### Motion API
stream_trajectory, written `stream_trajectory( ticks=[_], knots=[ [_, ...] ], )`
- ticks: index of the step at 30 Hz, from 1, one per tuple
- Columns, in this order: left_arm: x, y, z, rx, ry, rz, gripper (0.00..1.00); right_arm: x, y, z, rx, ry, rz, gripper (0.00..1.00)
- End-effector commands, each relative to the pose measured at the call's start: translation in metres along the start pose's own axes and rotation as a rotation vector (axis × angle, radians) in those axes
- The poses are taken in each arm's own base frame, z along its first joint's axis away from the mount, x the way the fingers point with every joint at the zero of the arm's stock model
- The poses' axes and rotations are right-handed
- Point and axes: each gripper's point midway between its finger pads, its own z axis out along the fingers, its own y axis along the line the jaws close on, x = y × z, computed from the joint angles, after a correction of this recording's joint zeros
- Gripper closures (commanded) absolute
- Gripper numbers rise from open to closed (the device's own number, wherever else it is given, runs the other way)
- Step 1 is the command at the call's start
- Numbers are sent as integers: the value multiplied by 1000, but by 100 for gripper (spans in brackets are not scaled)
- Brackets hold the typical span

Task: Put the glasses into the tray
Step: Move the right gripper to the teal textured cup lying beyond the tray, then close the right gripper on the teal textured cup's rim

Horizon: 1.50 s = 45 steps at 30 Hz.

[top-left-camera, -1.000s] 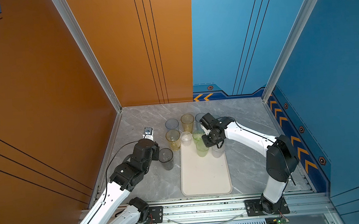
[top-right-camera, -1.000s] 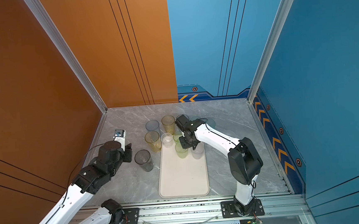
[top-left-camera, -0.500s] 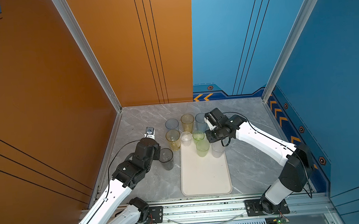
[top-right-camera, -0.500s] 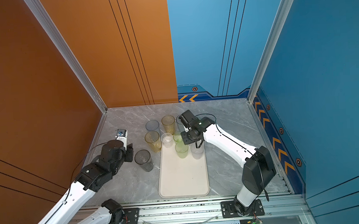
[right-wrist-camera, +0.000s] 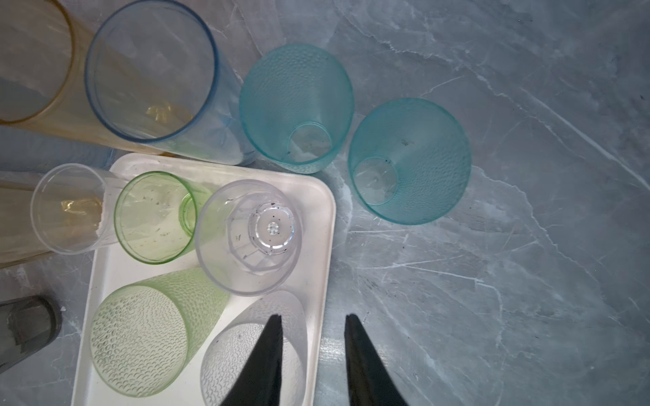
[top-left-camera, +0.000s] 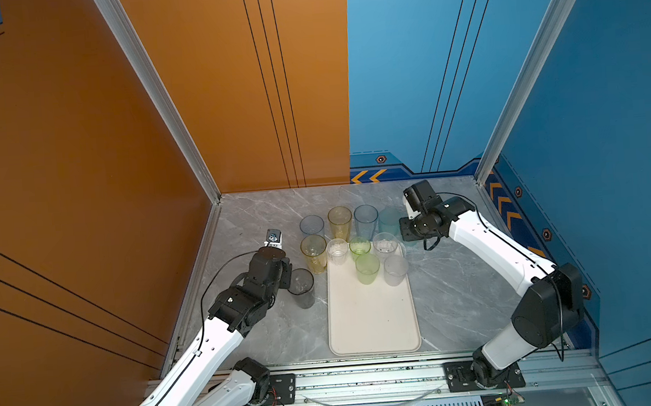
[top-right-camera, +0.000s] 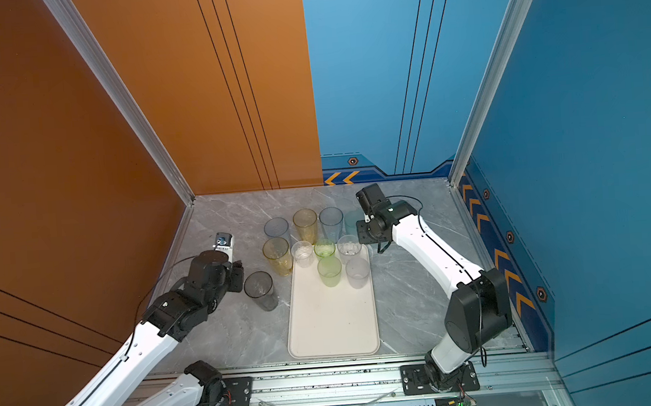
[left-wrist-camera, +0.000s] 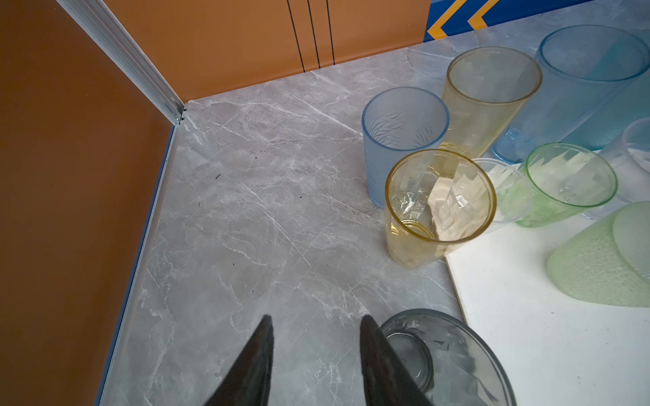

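Left gripper [left-wrist-camera: 314,318], seen from its own wrist camera, is released: I see my two dark fingers [left-wrist-camera: 253,358] spread with only the bare grey marble tabletop [left-wrist-camera: 263,211] between them. The smoky grey glass [left-wrist-camera: 450,355] stands just outside one finger, on the marble beside the tray [left-wrist-camera: 545,334]. Farther off, a yellow glass [left-wrist-camera: 436,211] stands just beside the tray's far left corner, with a pale blue glass [left-wrist-camera: 397,140] behind it. The orange wall [left-wrist-camera: 88,175] meets the table at an aluminium post [left-wrist-camera: 140,63]. From the other wrist camera, my right gripper [right-wrist-camera: 313,316] is likewise parted and holds nothing. One finger hangs over the frosted clear glass [right-wrist-camera: 253,351] that stands in the tray, and the gap lies over the tray's rim and the marble. Two teal glasses [right-wrist-camera: 299,105] stand on the table just past the tray's far right corner. In both top views the cream tray lies lengthwise in the middle of the table. A green dimpled glass [top-left-camera: 367,267] and four others are crowded at its far end, and the rest stand on the marble beyond it and to its left. Orange panels close the left and far left, the blue wall [top-left-camera: 584,115] closes the far right and right with yellow chevrons [top-left-camera: 369,176] at its foot, and an aluminium rail [top-left-camera: 367,377] along the near edge carries both my arm bases.
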Motion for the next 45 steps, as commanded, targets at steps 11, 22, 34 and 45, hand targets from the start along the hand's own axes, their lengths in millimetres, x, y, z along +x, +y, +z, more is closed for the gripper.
stream_trajectory(
  ticks=[11, 22, 34, 45],
  knots=[
    [-16, 7, 7, 10, -21, -60, 59, -16, -75, 7, 104, -42, 141, 71],
    [-13, 3, 12, 24, -20, -53, 59, -22, -85, 25, 78, -16, 187, 71],
    [-11, 3, 14, 20, -11, -49, 59, -33, -90, 56, 97, 37, 180, 74],
    [-8, 4, 19, 18, 6, -50, 59, -44, -95, 78, 113, 59, 177, 77]
  ],
)
